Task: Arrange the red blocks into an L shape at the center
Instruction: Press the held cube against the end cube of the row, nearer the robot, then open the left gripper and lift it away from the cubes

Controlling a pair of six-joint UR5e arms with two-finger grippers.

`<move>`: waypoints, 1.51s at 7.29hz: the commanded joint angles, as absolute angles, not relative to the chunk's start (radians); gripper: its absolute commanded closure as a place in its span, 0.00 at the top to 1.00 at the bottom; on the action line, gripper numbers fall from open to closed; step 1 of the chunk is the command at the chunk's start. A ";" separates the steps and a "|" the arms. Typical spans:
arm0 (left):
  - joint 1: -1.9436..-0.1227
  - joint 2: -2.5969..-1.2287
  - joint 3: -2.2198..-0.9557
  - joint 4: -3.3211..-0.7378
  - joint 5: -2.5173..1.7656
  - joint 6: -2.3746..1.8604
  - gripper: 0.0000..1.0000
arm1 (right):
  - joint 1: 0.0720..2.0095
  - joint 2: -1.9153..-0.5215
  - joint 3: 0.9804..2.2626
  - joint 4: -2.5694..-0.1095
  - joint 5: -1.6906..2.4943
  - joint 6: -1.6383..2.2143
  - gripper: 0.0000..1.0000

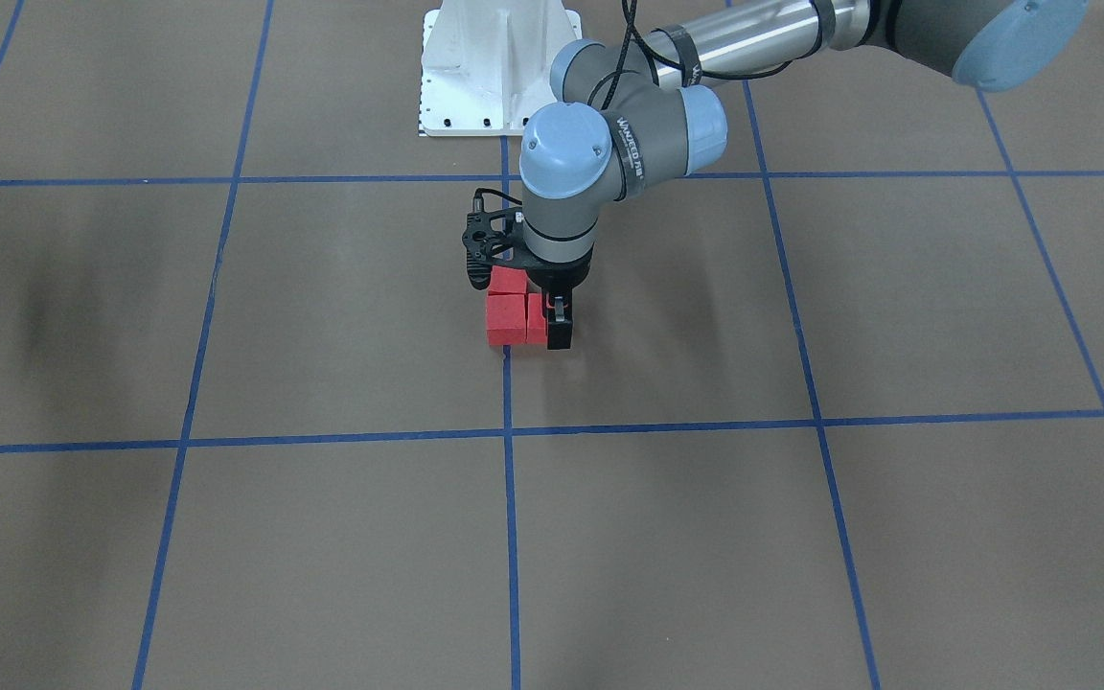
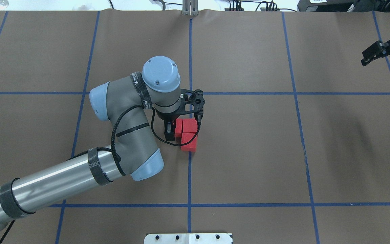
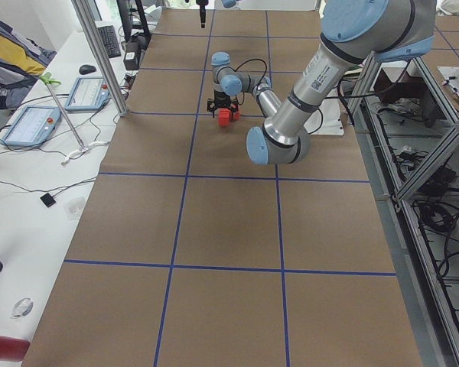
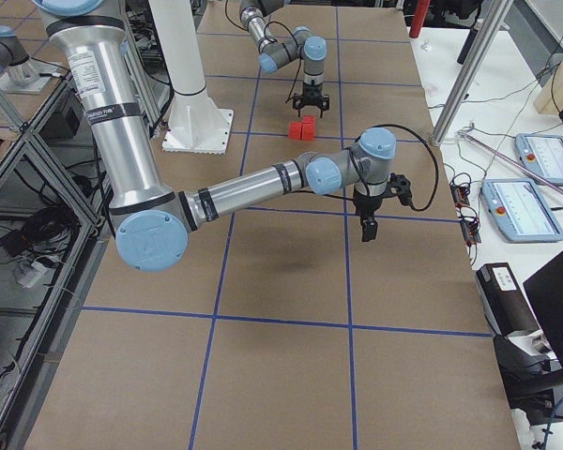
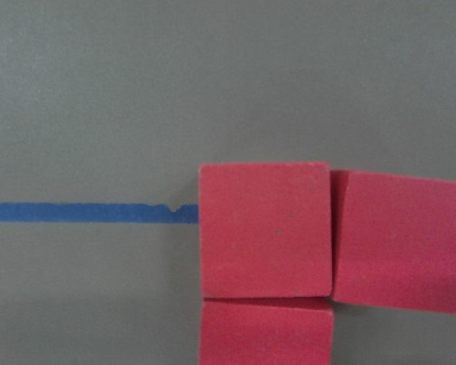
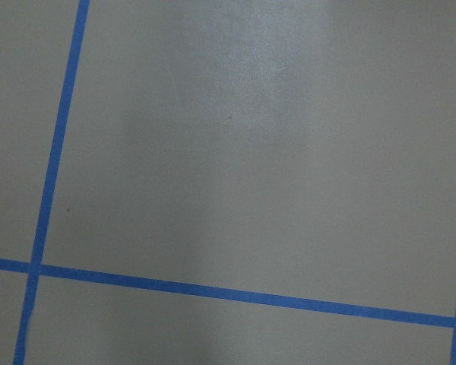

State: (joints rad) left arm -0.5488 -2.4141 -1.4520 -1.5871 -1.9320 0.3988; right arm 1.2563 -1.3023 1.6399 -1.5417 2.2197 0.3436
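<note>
Centrally, in the overhead view, three red blocks (image 2: 190, 126) sit flush against one another on the brown worktop (image 2: 249, 152), making an L. Two lie along the middle blue tape line (image 2: 189, 176). The third juts toward the frame's left from the upper one. The left wrist view agrees: a corner block (image 5: 264, 230) covers the line's end, with one neighbour touching its right side and another touching its lower edge. The tape line likely marks the centre, which would explain the placement, and the shape looks about finished.

The left hand (image 2: 169, 135) hangs just left of the frame's middle. Its one visible black finger (image 1: 560, 331) stands upright and hovers near the jutting block, not touching it. It lifts nothing, and it is spread wide. The right hand (image 2: 381, 52) hovers at the upper right edge, well apart from the blocks and holding nothing. It is spread wide too.
</note>
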 commanded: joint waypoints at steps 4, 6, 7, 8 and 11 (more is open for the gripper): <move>-0.659 -2.363 -1.509 -1.583 -1.933 0.397 0.99 | 1.262 -1.313 1.641 -1.542 2.223 0.327 0.99; -0.773 -2.263 -1.548 -1.588 -1.936 0.397 0.99 | 1.320 -1.354 1.649 -1.542 2.235 0.280 0.99; -0.831 -2.187 -1.587 -1.589 -1.937 0.379 1.00 | 1.374 -1.389 1.651 -1.545 2.238 0.188 0.99; -0.891 -2.099 -1.639 -1.591 -1.940 0.298 1.00 | 1.422 -1.428 1.657 -1.549 2.255 0.131 0.99; -1.113 -1.860 -1.694 -1.624 -2.125 0.123 1.00 | 1.489 -1.607 1.751 -1.543 2.266 0.040 0.99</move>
State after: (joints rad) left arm -1.0094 -1.9557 -1.6817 -1.6049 -2.0409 0.1623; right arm 1.4673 -1.5261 1.7054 -1.5479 2.2634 0.0621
